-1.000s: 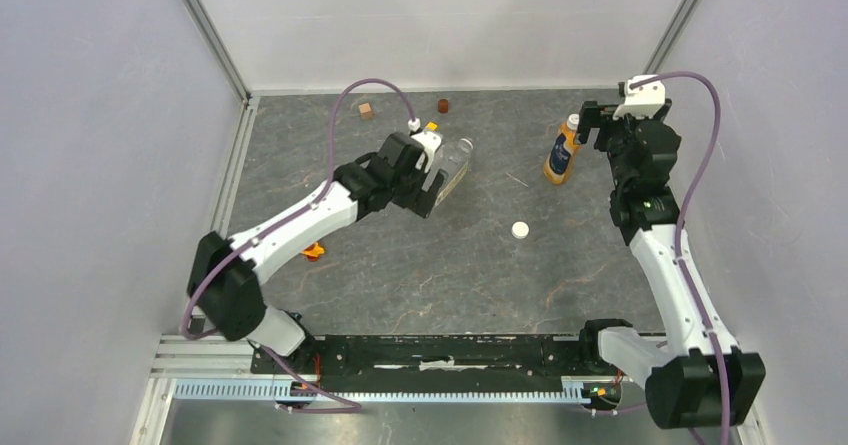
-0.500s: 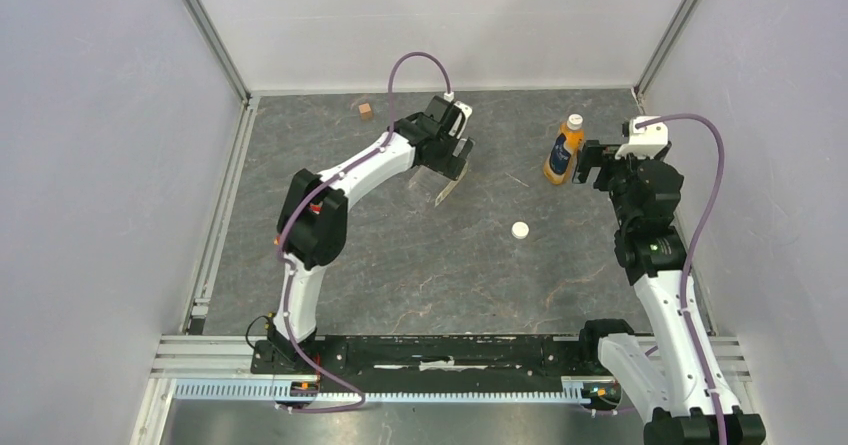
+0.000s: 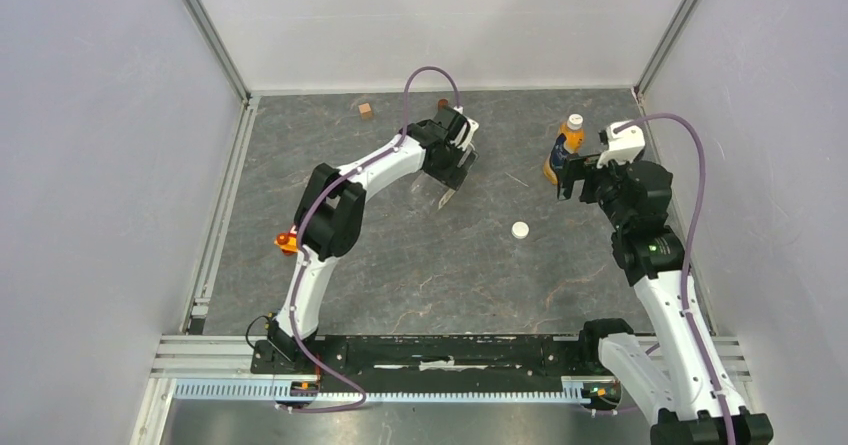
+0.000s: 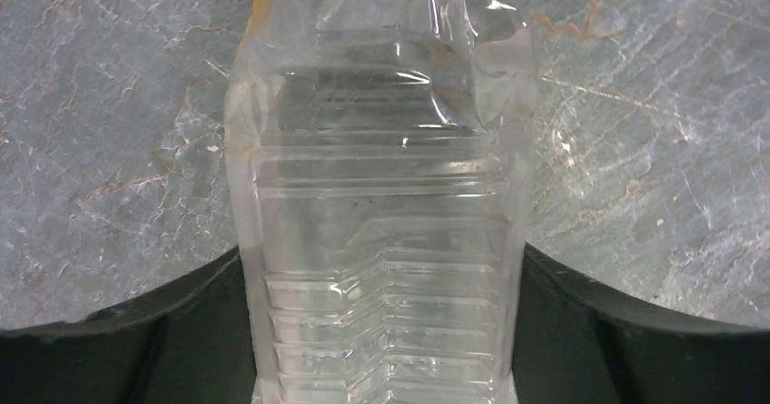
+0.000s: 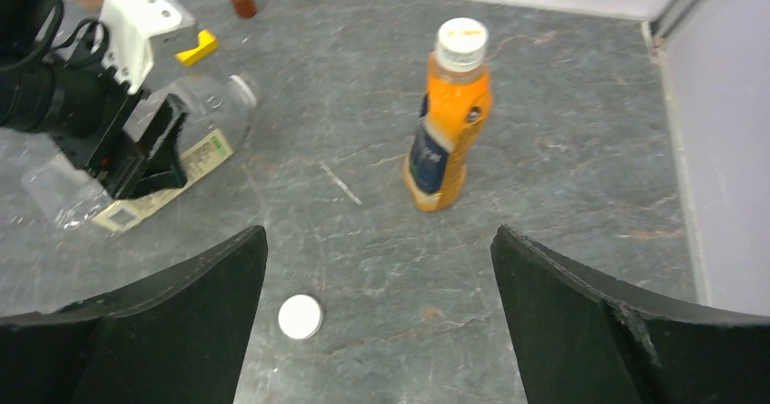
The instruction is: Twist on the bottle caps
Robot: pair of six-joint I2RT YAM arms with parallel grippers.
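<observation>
Left end effector (image 3: 448, 170) clamps the tilted clear bottle (image 5: 213, 118) at 12 o'clock; right end effector (image 3: 566, 177) gapes empty. Orange bottle (image 5: 445, 141) at 2 o'clock looks capped, so next I'd guess right grabs the loose cap (image 3: 519, 229) near centre.

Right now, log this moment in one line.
left fingers: shut on clear bottle, uncapped | right fingers: open, empty | orange bottle: upright, capped | loose cap: on table
</observation>
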